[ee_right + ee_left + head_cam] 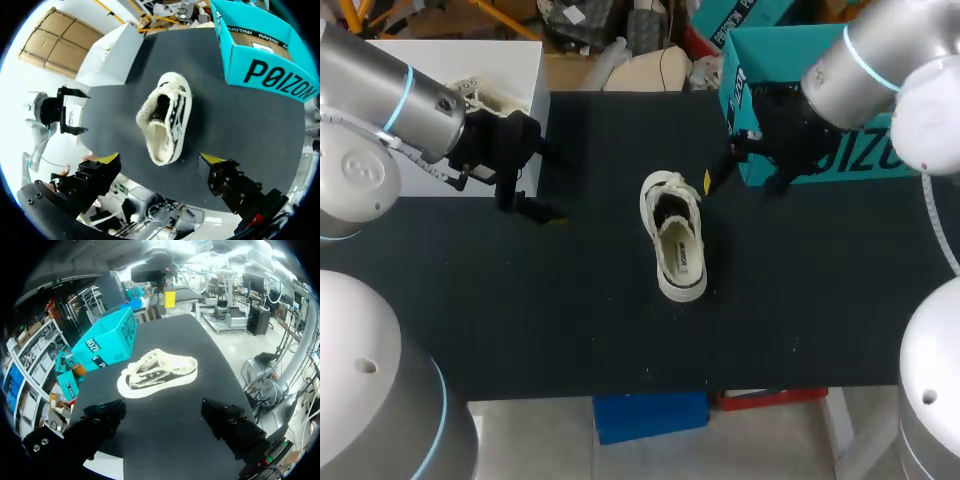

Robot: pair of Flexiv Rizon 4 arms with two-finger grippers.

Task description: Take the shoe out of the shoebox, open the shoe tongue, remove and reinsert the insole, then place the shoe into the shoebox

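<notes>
The left claw (162,412) hangs open and empty above the left part of the bench (570,320). The shoe (675,240) stands on its sole mid-bench (toe away from the robot), outside the teal shoebox (265,70). The right claw (161,159) gapes empty near that box.

Shoe (675,240) lies on the table (520,320), shoebox (745,60) behind and rightward.
</notes>
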